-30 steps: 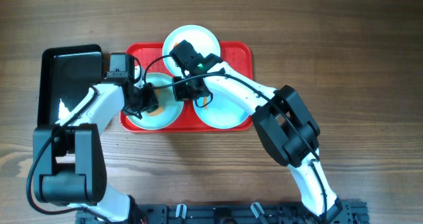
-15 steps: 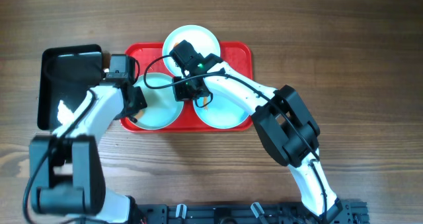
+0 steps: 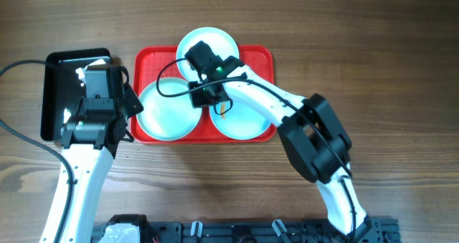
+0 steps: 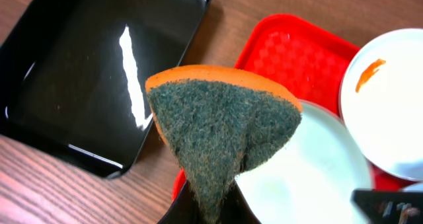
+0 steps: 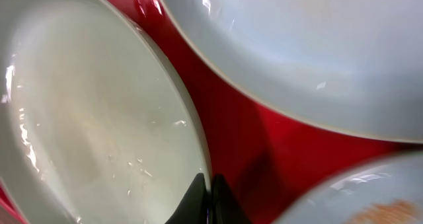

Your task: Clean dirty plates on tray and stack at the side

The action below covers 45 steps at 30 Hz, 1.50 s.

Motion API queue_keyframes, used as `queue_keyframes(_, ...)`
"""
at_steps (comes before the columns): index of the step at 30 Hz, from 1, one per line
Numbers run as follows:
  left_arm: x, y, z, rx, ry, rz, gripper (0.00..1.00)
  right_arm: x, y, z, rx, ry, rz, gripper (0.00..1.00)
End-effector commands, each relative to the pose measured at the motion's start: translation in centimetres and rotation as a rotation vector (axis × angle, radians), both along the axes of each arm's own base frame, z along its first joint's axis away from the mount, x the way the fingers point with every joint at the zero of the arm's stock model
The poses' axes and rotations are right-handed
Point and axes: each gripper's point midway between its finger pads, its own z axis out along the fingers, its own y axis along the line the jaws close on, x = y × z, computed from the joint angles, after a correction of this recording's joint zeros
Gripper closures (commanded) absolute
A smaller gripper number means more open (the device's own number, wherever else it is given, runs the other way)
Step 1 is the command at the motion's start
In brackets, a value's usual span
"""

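Note:
The red tray (image 3: 254,60) carries three pale plates. My right gripper (image 3: 208,98) is shut on the inner rim of the left plate (image 3: 166,112); in the right wrist view its fingertips (image 5: 210,199) pinch that rim (image 5: 192,138). The left plate looks clean. The right plate (image 3: 244,121) has an orange smear, and so does the far plate (image 4: 390,112). My left gripper (image 4: 213,207) is shut on a green and orange sponge (image 4: 221,125), held in the air over the tray's left edge, beside the black tray (image 4: 86,72).
The glossy black tray (image 3: 61,78) lies left of the red tray, partly under my left arm (image 3: 97,114). My right arm (image 3: 308,132) reaches across the red tray's right half. Bare wooden table (image 3: 373,49) surrounds both trays.
My left arm has pulled back from the left plate to the left, lifting the sponge away and uncovering that plate. My right gripper has stayed on the rim.

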Motion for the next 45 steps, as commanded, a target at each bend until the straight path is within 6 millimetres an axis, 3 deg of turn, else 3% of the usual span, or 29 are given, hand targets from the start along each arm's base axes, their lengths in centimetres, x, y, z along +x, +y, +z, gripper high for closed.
queue_keyframes(1, -0.8, -0.3, -1.0, -0.030, 0.049, 0.003, 0.96, 4.0, -1.0, 10.1, 0.000, -0.294, -0.036, 0.96)
queue_keyframes(5, -1.0, 0.0, -1.6, -0.026, 0.080, 0.012, 0.96, 5.4, -3.5, 14.6, -0.091, -0.455, -0.055, 0.96)
queue_keyframes(7, -1.1, 0.5, -1.7, -0.032, 0.081, 0.032, 0.96, 6.1, -6.0, 17.0, -0.185, -0.553, -0.103, 0.96)
queue_keyframes(14, -1.2, 1.0, -2.0, -0.120, 0.077, 0.077, 0.96, 7.4, -9.3, 20.1, -0.439, -0.741, -0.065, 0.96)
queue_keyframes(20, -1.0, 0.1, -2.2, -0.169, 0.082, 0.040, 0.96, 7.0, -7.4, 21.9, -0.533, -0.865, 0.033, 0.96)
queue_keyframes(24, -1.0, 0.1, -2.6, -0.173, 0.094, 0.039, 0.96, 5.7, -5.0, 23.9, -0.591, -0.979, 0.074, 0.96)
queue_keyframes(30, -1.0, -0.1, -2.7, -0.180, 0.099, 0.036, 0.96, 4.1, -3.5, 27.0, -0.714, -1.119, 0.061, 0.96)
queue_keyframes(45, -0.9, -0.5, -2.7, -0.201, 0.094, 0.022, 0.96, 3.1, -2.9, 28.0, -0.770, -1.159, 0.067, 0.96)
